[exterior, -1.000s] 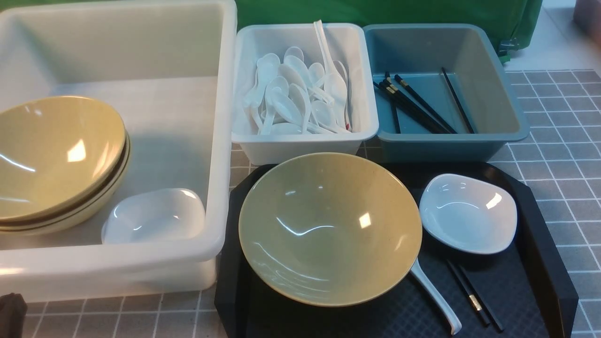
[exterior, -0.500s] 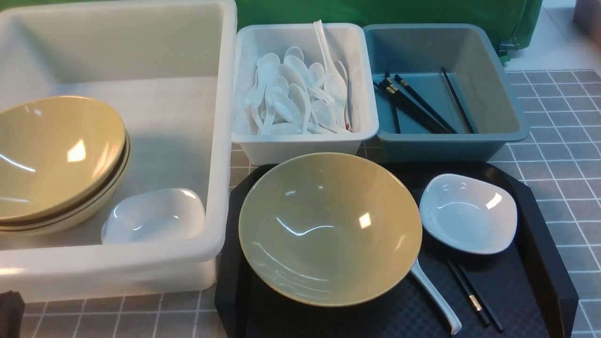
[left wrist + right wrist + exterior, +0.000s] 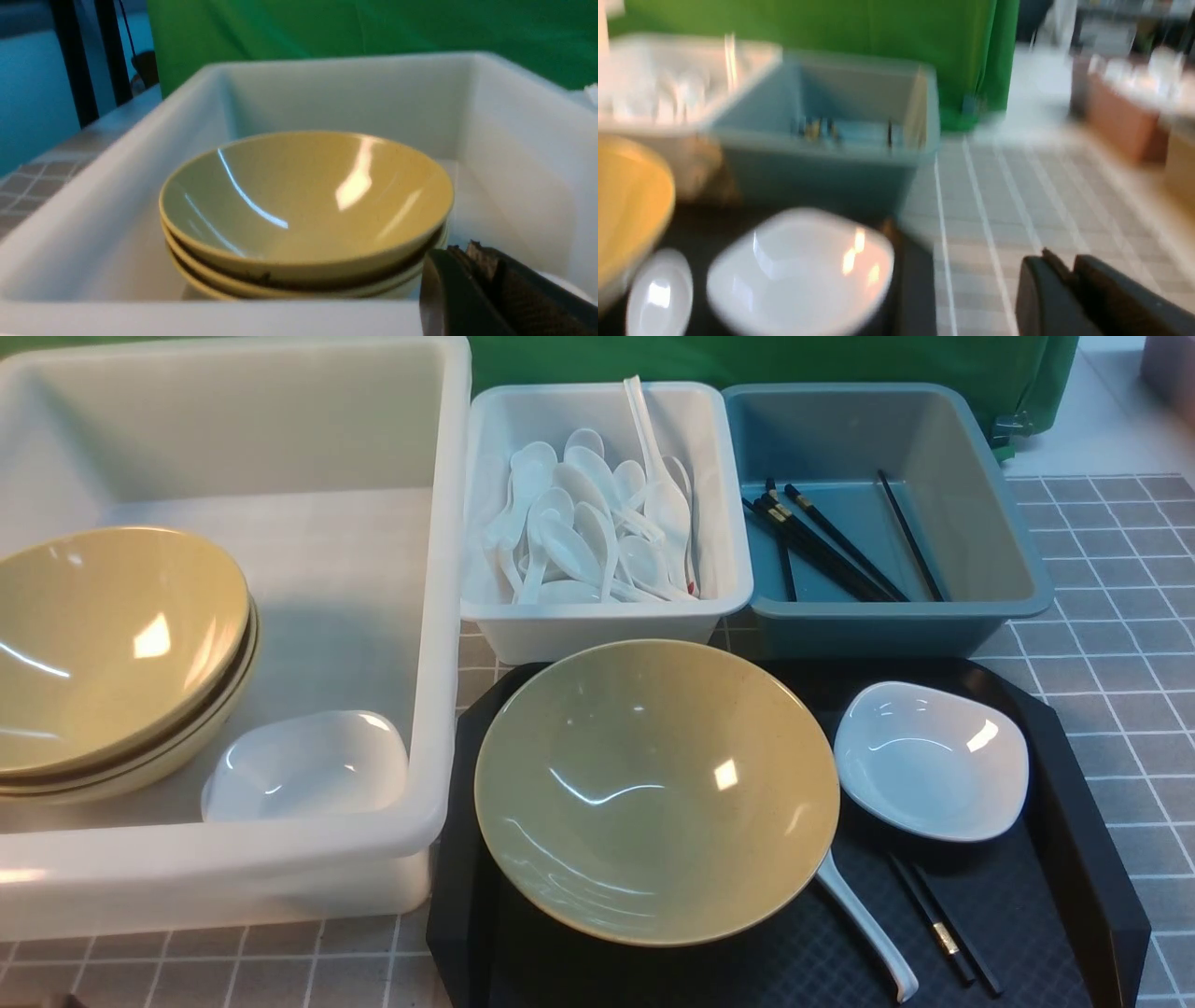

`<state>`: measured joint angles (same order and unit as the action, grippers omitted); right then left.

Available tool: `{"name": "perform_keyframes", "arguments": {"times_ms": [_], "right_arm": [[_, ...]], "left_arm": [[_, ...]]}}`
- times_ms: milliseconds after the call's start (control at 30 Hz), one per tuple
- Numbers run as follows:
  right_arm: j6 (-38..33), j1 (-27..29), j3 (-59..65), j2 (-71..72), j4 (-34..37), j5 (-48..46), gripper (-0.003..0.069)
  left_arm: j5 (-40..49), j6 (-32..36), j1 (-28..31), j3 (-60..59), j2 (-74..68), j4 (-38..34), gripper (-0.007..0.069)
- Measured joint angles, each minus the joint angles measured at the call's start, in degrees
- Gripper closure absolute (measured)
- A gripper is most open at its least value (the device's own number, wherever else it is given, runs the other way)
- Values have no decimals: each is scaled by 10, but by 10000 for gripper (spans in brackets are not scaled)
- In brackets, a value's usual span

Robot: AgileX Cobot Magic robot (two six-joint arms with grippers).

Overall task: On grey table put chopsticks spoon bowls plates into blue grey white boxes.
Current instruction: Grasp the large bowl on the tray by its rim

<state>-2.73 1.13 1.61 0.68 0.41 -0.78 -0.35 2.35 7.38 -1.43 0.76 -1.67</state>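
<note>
On the black tray [image 3: 1074,859] sit an olive-tan bowl [image 3: 653,793], a white plate [image 3: 929,761], a spoon [image 3: 868,933] partly under the bowl, and black chopsticks [image 3: 943,924]. Neither gripper shows in the front view. In the left wrist view, my left gripper [image 3: 460,254] is shut and empty, just outside the near wall of the large white tub [image 3: 514,140] that holds stacked bowls [image 3: 303,205]. The right wrist view is blurred. My right gripper [image 3: 1059,263] hovers over the grey table beside the plate [image 3: 798,270], jaws slightly open, nothing between them.
The tub [image 3: 448,616] also holds a white dish [image 3: 308,765]. The white bin [image 3: 607,625] is full of spoons [image 3: 588,532]. The blue-grey bin [image 3: 868,630] holds several chopsticks [image 3: 822,546]. Grey table [image 3: 1120,616] shows to the right of the tray.
A dark part of the left arm at the bottom left corner of the front view has moved mostly out of the frame. Nothing on the tray or in the bins has moved.
</note>
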Motion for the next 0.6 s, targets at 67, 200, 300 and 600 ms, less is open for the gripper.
{"name": "perform_keyframes", "arguments": {"times_ms": [67, 200, 300, 600], "right_arm": [[4, 0, 0, 0, 0, 65, 543], [113, 0, 0, 0, 0, 191, 539], [194, 0, 0, 0, 0, 261, 537], [161, 0, -81, -20, 0, 187, 571]], "left_arm": [[-53, 1, 0, 0, 0, 4, 632], [-164, -17, 0, 0, 0, 6, 632], [-248, -55, 0, 0, 0, 1, 632], [-153, -153, 0, 194, -60, 74, 632]]}}
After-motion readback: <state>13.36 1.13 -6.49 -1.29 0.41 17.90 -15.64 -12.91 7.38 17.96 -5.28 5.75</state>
